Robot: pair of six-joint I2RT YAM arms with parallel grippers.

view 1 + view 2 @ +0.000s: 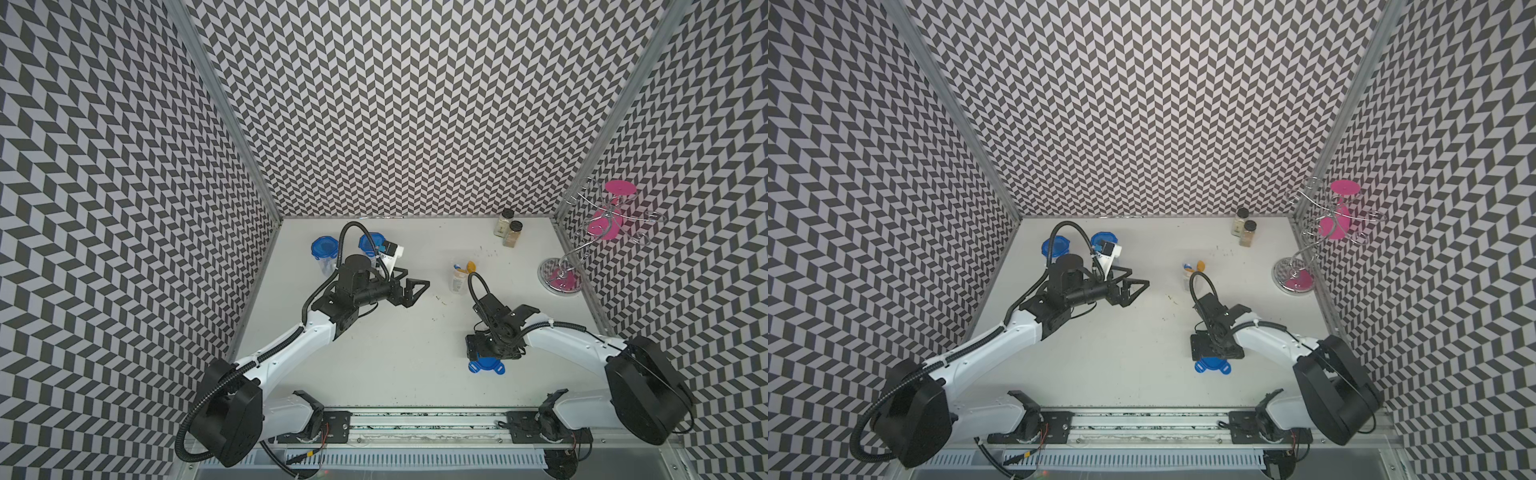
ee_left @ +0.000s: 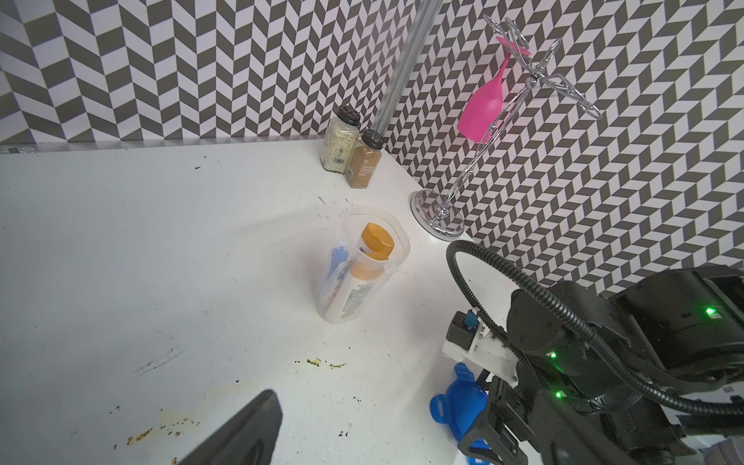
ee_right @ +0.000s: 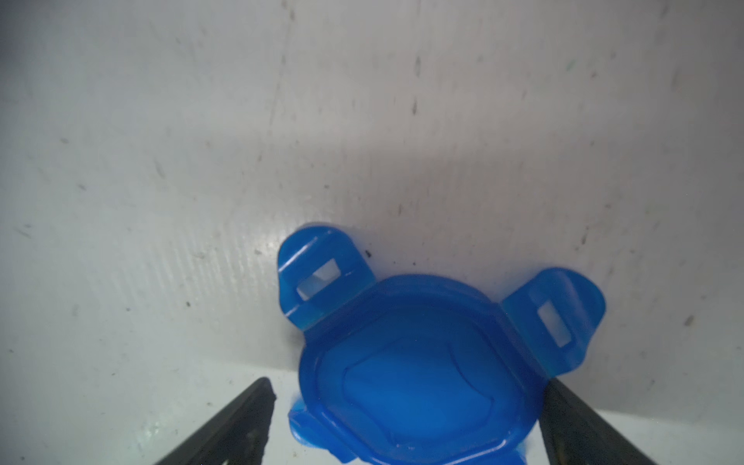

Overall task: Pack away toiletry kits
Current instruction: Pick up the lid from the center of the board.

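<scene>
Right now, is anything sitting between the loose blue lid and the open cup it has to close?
Nothing visible. The blue lid lies flat between the open right gripper's jaws, and the table from there to the open plastic cup shows only crumbs.

1. Looks like a robotics lab test cell.
2. Closed in on three sides by black-and-white chevron panels (image 1: 415, 104) held in aluminium posts (image 1: 224, 108).
3. Fitted with two cabled robot arms (image 1: 291, 345) bolted to a metal rail (image 1: 424, 419) along the front of a scuffed white tabletop (image 1: 395, 340).
4. Dressed with stray props: spice jars (image 1: 512, 235), wire stand (image 1: 557, 276).
</scene>
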